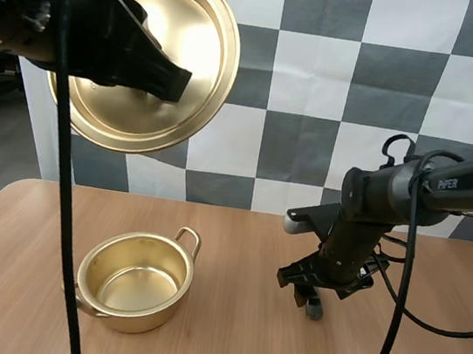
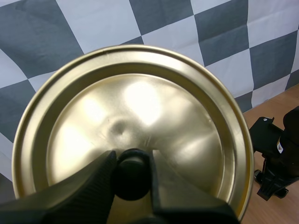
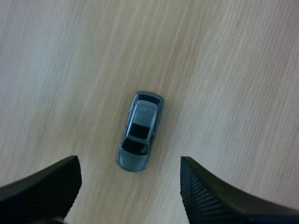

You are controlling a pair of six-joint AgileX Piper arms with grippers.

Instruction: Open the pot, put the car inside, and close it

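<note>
My left gripper (image 1: 172, 80) is raised high at the left, shut on the black knob (image 2: 132, 173) of the gold lid (image 1: 183, 24). The lid's (image 2: 140, 107) shiny top faces the camera in the left wrist view. The gold pot (image 1: 147, 310) stands open and empty on the table's left half. A small grey-blue toy car (image 3: 140, 131) lies on the wood, directly below my right gripper (image 3: 128, 159). Its fingers (image 3: 42, 186) are open wide on either side of the car, not touching it. In the high view the right gripper (image 1: 312, 295) hangs low over the table, right of the pot.
The wooden table (image 1: 222, 342) has free room between the pot and the right arm. The pot has two side handles (image 1: 188, 239). Past the lid's edge in the left wrist view, the right arm (image 2: 275, 163) stands over the table.
</note>
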